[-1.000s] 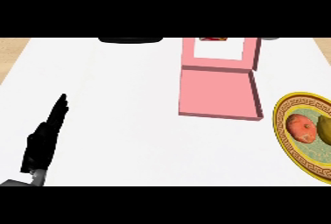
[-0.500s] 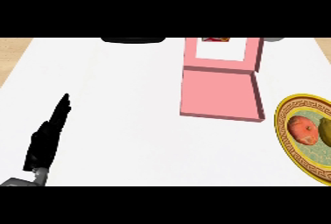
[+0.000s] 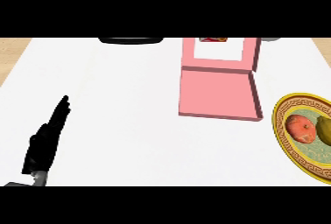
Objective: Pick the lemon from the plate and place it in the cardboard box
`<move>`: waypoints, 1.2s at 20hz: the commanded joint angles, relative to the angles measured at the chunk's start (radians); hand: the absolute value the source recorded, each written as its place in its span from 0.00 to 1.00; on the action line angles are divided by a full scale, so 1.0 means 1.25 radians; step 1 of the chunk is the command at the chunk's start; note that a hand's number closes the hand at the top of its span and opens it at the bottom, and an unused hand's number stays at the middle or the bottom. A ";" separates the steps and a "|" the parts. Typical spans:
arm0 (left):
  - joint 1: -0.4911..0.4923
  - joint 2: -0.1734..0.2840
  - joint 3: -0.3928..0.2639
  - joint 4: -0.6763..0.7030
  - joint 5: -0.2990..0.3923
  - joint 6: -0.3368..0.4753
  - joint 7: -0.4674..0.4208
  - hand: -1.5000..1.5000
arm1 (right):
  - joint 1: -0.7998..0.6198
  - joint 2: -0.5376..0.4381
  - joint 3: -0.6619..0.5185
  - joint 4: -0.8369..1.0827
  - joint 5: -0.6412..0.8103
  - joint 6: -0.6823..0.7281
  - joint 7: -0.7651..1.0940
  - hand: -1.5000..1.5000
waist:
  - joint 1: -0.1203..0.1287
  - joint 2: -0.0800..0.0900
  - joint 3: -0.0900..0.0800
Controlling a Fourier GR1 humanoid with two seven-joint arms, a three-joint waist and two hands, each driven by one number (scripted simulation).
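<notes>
Head view shows one white counter (image 3: 129, 109), then one pink box (image 3: 220, 94) lying open at one o'clock, one gold-rimmed plate (image 3: 284, 144) at four o'clock, one left hand (image 3: 44, 146) at eight o'clock, resting with straight fingers and holding nothing. Two fruits lie on the plate: one orange-red fruit (image 3: 301, 129) and one yellow-green lemon (image 3: 323, 131) (cut by the edge). No right hand shows. Picking hasn't begun, I judge; next comes a reach to the lemon.
</notes>
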 commanded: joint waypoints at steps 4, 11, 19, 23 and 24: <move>-0.044 -0.049 0.035 0.041 -0.052 -0.023 0.011 0.50 | -0.013 0.053 -0.016 0.038 0.098 -0.015 0.019 0.00 | -0.002 0.001 0.000; -0.028 -0.096 0.046 0.034 -0.104 -0.046 0.022 0.50 | 0.001 0.108 -0.036 0.041 0.164 -0.011 0.016 0.00 | -0.003 0.001 0.000; 0.017 -0.089 0.121 -0.023 -0.115 -0.107 0.033 0.50 | -0.049 0.136 -0.075 0.084 0.224 0.015 0.002 0.00 | 0.001 0.001 0.000; -0.027 -0.133 0.129 0.018 -0.151 -0.112 0.042 0.50 | -0.009 0.177 -0.089 0.075 0.260 -0.027 -0.025 0.00 | -0.002 0.001 0.000; 0.055 -0.134 0.105 -0.055 -0.158 -0.103 0.038 0.50 | 0.010 0.186 -0.082 0.042 0.259 -0.023 -0.004 0.00 | -0.001 0.000 0.000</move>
